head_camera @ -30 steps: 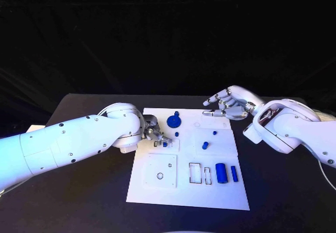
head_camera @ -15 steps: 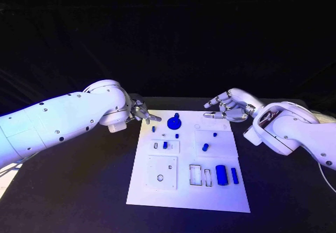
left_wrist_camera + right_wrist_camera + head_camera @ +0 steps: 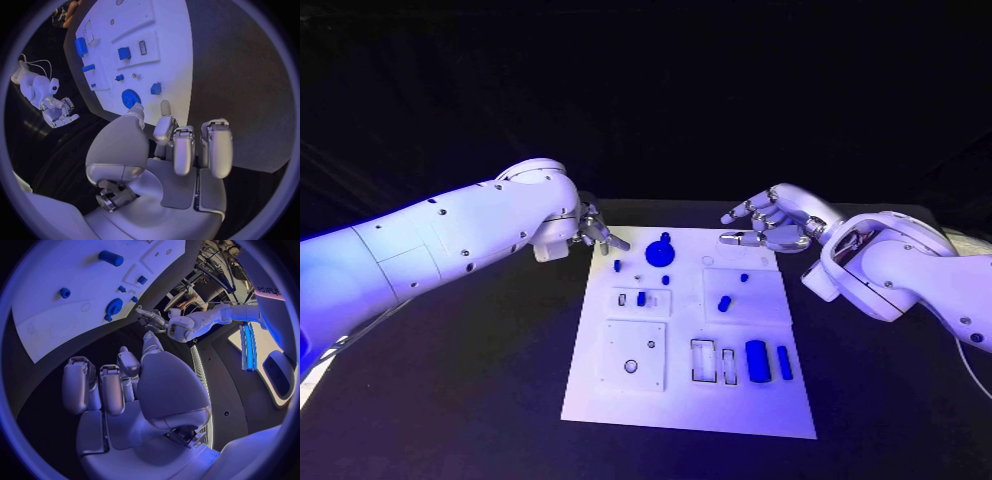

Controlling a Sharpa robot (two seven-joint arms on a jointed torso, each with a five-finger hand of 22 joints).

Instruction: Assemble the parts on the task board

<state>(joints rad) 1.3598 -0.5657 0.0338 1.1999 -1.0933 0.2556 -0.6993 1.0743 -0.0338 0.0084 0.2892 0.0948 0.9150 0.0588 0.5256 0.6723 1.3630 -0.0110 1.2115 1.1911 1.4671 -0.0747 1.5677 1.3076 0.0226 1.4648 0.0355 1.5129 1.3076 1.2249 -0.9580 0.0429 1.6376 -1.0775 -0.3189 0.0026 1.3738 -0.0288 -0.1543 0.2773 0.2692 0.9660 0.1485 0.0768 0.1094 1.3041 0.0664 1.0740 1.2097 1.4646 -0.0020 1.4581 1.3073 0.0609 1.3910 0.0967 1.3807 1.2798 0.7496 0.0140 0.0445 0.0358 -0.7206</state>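
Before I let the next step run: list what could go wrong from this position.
1. The left hand hovers open at the task board's far left corner, close to the blue gear and a small blue part; a careless descent might knock them.
2. The right hand hangs by the far right corner; both reaching inward at once could collide.
3. The board looks unclamped, so a push may slide it.
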